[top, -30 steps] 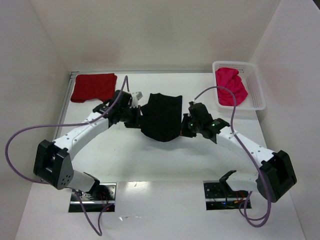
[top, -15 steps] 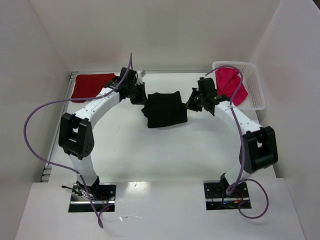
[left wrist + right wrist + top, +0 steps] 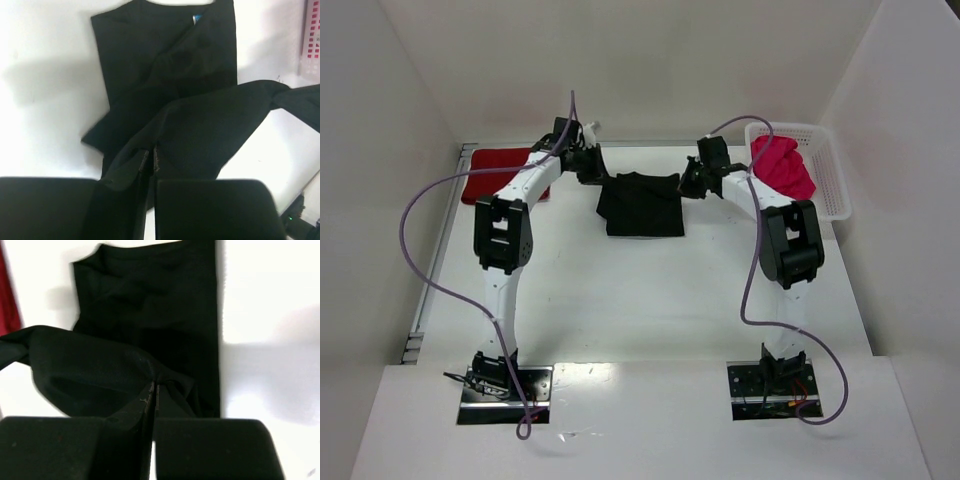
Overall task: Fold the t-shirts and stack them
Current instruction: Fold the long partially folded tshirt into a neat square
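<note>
A black t-shirt (image 3: 642, 205) lies partly folded at the far middle of the table. Its near edge, folded over toward the far side, is lifted and stretched between both grippers. My left gripper (image 3: 603, 176) pinches the left end of that edge, and in the left wrist view the cloth (image 3: 165, 60) runs between the nearly closed fingertips of the gripper (image 3: 149, 155). My right gripper (image 3: 686, 186) is shut on the right end, with the fabric (image 3: 165, 305) bunched at its tips (image 3: 152, 390). A dark red t-shirt (image 3: 485, 170) lies folded at the far left. A pink-red t-shirt (image 3: 782, 168) sits crumpled in the basket.
The white mesh basket (image 3: 835, 185) stands at the far right, and its wall (image 3: 312, 40) shows at the edge of the left wrist view. White walls enclose the table at the back and on both sides. Purple cables loop above both arms.
Both arms have stretched toward the far side, carrying the black t-shirt's edge with them. The shirt now lies farther back and flatter, and both grippers sit near the back wall.
</note>
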`<state>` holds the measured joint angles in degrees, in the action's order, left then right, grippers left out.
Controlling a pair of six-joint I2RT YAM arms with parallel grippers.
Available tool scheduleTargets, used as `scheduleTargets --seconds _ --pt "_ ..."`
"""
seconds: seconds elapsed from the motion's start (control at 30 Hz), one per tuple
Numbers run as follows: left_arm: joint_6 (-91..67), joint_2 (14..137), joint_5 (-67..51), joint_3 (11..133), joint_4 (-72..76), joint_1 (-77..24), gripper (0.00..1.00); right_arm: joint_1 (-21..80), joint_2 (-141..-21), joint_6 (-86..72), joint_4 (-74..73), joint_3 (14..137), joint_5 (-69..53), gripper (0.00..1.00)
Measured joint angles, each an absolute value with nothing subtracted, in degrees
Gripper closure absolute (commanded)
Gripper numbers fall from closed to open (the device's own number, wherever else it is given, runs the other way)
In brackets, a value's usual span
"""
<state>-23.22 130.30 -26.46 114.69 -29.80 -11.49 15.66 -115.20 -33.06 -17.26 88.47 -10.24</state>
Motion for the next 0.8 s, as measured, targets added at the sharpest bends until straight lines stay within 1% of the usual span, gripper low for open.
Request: scheduleTargets --seconds 0.03,0.13,0.17,0.2,0.23,0.3,0.4,0.43,0.57,0.6,0.63,0.8 --pt "-22.79 132.27 -27.09 116.75 -29.85 -11.44 0.84 15.40 -116.75 -33.06 -17.10 89.34 -10.31 1.00" --pt "-22.35 136.77 -28.45 121.60 -30.46 -11.44 0.78 14.59 -120.55 -33.08 -17.17 91.29 -10.39 1.00" --pt "-22.33 138.10 -28.75 123.11 -30.50 -11.44 0.74 14.31 -121.67 -33.10 -17.23 91.98 -10.41 0.97" --pt "-22.22 139.24 -29.02 124.42 -30.68 -11.44 0.64 14.04 -122.67 -33.12 -17.26 92.71 -10.41 0.93" --pt "-21.85 140.29 -29.28 125.78 -31.18 -11.46 0.61 13.82 -123.42 -33.12 -17.21 93.43 -10.44 0.92" --pt "-21.26 142.30 -29.50 128.92 -31.81 -11.51 0.50 13.47 -124.38 -33.15 -17.08 94.67 -10.48 0.92" --pt "-21.15 143.79 -28.95 132.16 -32.53 -11.49 0.50 13.06 -125.45 -33.08 -16.80 97.93 -10.55 0.92" --pt "-21.10 143.98 -28.58 132.97 -32.67 -11.44 0.51 12.95 -125.75 -32.99 -16.40 99.11 -10.50 0.92" --pt "-21.08 144.29 -27.38 135.83 -32.71 -11.00 0.76 12.69 -127.63 -32.49 -15.42 105.01 -10.37 0.91" --pt "-21.26 144.49 -27.16 136.62 -32.64 -10.83 0.86 12.64 -128.38 -32.32 -15.40 106.85 -10.41 0.91" --pt "-21.39 144.79 -27.05 137.56 -32.64 -10.61 0.88 12.56 -128.99 -32.21 -15.35 108.44 -10.63 0.91" --pt "-21.58 147.11 -26.85 142.98 -32.60 -9.74 0.95 12.21 -131.41 -31.62 -15.14 112.22 -11.75 0.91"
